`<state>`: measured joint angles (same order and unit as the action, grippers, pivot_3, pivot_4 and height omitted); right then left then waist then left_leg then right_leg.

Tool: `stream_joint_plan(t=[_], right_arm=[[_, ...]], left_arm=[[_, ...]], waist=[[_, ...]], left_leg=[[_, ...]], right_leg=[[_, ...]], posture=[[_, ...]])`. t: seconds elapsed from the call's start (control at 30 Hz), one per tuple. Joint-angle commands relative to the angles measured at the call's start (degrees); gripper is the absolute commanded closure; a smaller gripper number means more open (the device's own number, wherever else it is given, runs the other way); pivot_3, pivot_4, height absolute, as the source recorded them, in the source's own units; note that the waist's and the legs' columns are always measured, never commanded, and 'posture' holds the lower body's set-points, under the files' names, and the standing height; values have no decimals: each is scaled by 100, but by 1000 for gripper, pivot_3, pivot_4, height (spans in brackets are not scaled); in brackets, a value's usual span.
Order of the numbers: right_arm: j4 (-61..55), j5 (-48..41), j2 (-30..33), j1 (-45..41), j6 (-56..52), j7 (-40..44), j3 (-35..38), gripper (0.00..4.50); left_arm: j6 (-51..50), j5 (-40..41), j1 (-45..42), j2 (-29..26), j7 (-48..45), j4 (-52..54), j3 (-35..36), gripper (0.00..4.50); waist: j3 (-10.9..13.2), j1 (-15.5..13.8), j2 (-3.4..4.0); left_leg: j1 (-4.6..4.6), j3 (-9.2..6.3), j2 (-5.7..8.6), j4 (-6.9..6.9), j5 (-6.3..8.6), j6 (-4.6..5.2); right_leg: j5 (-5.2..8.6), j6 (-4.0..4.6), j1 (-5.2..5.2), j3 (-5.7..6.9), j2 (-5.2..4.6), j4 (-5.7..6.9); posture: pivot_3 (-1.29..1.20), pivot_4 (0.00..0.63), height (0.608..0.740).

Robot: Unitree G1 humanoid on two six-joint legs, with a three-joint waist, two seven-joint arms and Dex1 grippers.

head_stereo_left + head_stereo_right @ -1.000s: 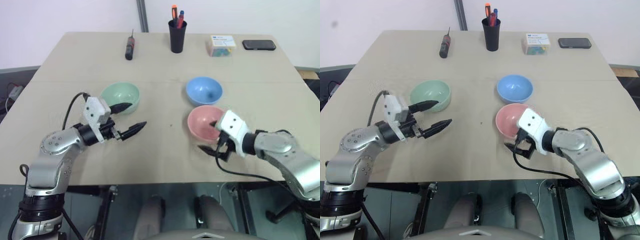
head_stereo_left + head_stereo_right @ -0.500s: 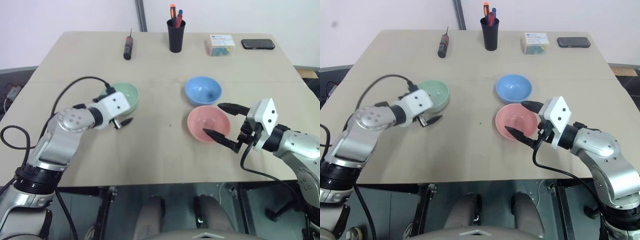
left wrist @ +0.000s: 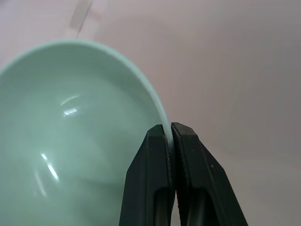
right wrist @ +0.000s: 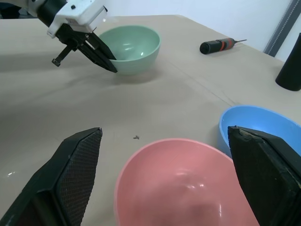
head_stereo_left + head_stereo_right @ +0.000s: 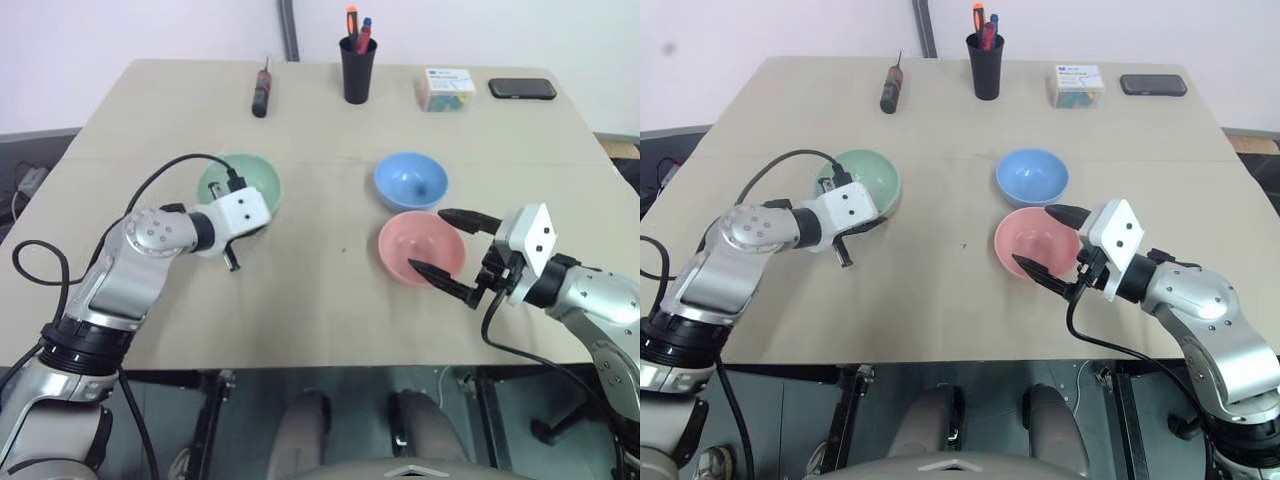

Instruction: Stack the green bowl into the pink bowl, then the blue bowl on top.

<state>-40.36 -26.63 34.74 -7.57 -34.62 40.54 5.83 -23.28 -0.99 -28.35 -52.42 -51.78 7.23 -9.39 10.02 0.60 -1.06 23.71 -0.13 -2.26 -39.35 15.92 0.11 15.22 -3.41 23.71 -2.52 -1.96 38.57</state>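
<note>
This is looking like a lab or office test space: a plain beige table (image 5: 330, 300) is standing against a bare white wall, carrying a black pen cup (image 5: 356, 72), a screwdriver (image 5: 261, 95), a small box of clips (image 5: 445, 90) and a black phone (image 5: 521, 89), while loose cables are trailing at the floor's edge

the round mint-green plastic bowl (image 5: 240, 184) sits upright, rim pinched by the left gripper (image 3: 169, 134). the round salmon-pink plastic bowl (image 5: 421, 247) sits before the wide-spread right gripper (image 5: 450, 252), the round light-blue plastic bowl (image 5: 410, 181) just beyond.
</note>
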Motion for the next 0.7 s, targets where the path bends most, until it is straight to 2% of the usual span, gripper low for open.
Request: stream_joint_plan(t=[0.03, 0.17, 0.3, 0.47, 0.7], right_arm=[[-215, -75, 130, 259, 153, -105, 470, 0], [-461, -67, 220, 744, 169, -252, 858, 0], [-1026, -137, 130, 1582, 55, -528, 1464, 0], [-1694, -92, -191, 2540, 56, -943, 1898, 0], [-1964, 71, -340, 3315, 513, -1449, 1711, 0]], left_arm=[[67, 550, -452, 40, -572, 540, 226, 4444], [120, 800, -938, 195, -1085, 655, -52, 4444], [606, 960, -1759, 911, -1658, 300, -576, 4444], [1684, 1039, -2408, 1741, -2505, -494, -1115, 4444], [2795, 1000, -2843, 2390, -3373, -1524, -1447, 4444]], waist=[[0, -31, -1], [0, -66, -1], [-2, -133, 0], [-4, -129, 3], [-5, -46, 5]], left_leg=[[3, -2, 0, -1, 0, 0], [4, -4, 2, -6, 0, 0], [1, -8, 3, -9, 0, 0], [-2, -4, 4, -17, -1, 0], [-9, 1, 3, -24, -1, 1]], right_leg=[[0, 0, 0, 2, 0, 0], [0, 0, -4, 4, -1, -3], [0, 0, -7, 7, 1, 2], [0, 0, -10, 1, 2, 8], [1, -1, -12, -7, 6, 23]], posture=[[0, 150, 740], [0, 150, 740], [0, 150, 740], [0, 150, 740], [0, 150, 740]])
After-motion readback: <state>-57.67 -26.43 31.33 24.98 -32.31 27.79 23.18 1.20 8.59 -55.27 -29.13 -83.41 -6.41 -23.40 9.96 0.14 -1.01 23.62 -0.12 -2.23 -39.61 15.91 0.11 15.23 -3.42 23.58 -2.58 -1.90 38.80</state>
